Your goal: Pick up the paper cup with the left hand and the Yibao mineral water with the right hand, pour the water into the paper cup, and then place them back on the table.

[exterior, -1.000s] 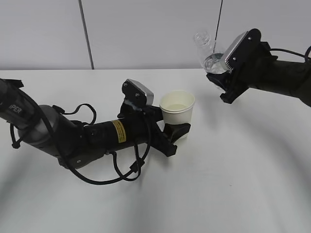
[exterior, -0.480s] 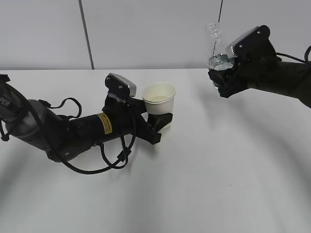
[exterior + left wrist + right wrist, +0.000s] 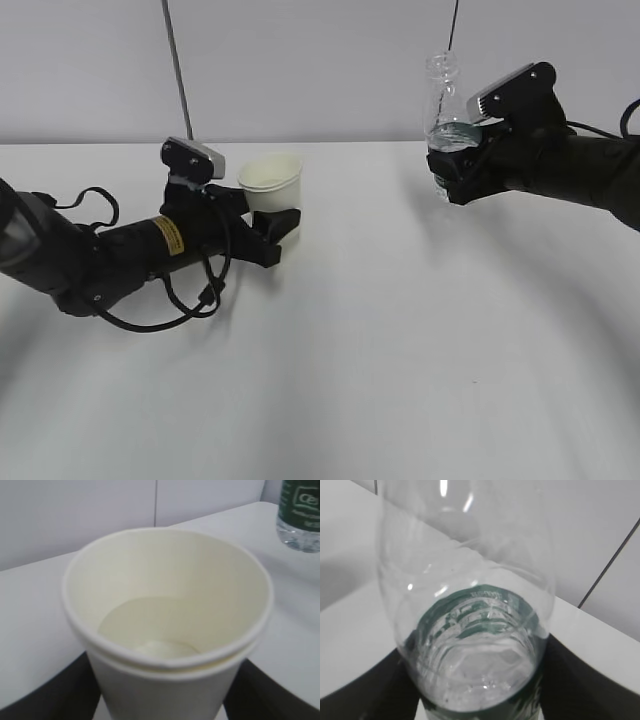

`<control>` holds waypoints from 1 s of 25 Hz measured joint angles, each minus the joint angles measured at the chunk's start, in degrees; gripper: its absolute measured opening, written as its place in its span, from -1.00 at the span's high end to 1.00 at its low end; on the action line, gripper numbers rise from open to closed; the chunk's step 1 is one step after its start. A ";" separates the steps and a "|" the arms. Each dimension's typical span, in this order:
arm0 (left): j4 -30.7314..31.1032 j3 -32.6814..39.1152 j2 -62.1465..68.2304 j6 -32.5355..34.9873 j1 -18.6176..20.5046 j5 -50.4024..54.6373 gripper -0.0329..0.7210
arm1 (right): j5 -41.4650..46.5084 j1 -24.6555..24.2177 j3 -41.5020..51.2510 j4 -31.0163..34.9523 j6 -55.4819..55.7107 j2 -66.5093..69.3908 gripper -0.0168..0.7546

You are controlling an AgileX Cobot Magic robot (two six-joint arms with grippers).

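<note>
Now | paper cup (image 3: pixel 272 181) upright at far left, gripped by left hand (image 3: pixel 268 224), low over table (image 3: pixel 400 360) | Yibao mineral water (image 3: pixel 446 118) upright at far right, clamped by right hand (image 3: pixel 455 178), well apart | cup to be carried further left, then lowered; bottle to be lowered.

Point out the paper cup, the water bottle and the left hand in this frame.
paper cup (image 3: pixel 272 180): exterior view, on its outer wall below the rim.
water bottle (image 3: pixel 442 95): exterior view, on the clear shoulder above the right hand.
left hand (image 3: pixel 281 224): exterior view, on the black fingers gripping the cup's base.
</note>
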 joint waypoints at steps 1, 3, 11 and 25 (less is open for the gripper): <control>0.00 0.00 0.00 0.07 0.90 0.00 -0.26 | -0.40 0.00 0.00 0.00 0.51 0.10 -0.25; 0.00 0.00 0.00 0.07 2.45 0.04 -0.26 | -1.53 0.00 0.00 0.00 1.57 0.20 -0.25; 2.37 0.00 0.00 0.13 6.54 0.37 -0.26 | -6.94 0.00 0.00 0.12 3.63 2.28 -0.25; 3.99 0.00 0.00 1.94 8.05 5.12 -0.26 | -15.08 0.00 0.00 6.23 3.93 9.25 -0.25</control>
